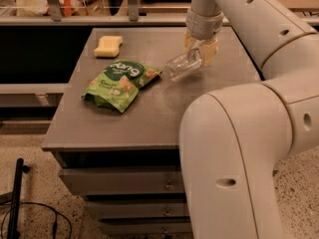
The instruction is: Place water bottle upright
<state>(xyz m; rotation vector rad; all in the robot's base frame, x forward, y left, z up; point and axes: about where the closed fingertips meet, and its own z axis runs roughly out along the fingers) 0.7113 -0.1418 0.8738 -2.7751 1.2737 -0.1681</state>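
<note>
The water bottle, clear ribbed plastic, is tilted over the back right part of the grey table. Its free end points down and left toward the green snack bag; its other end sits between the yellowish fingers. My gripper hangs down from the white arm and is shut on that end of the bottle, holding it just above the tabletop. The cap and label are hard to make out.
A yellow sponge lies at the table's back left. My own large white arm link fills the right foreground. Drawers sit under the table. A black pole and cable are on the floor at left.
</note>
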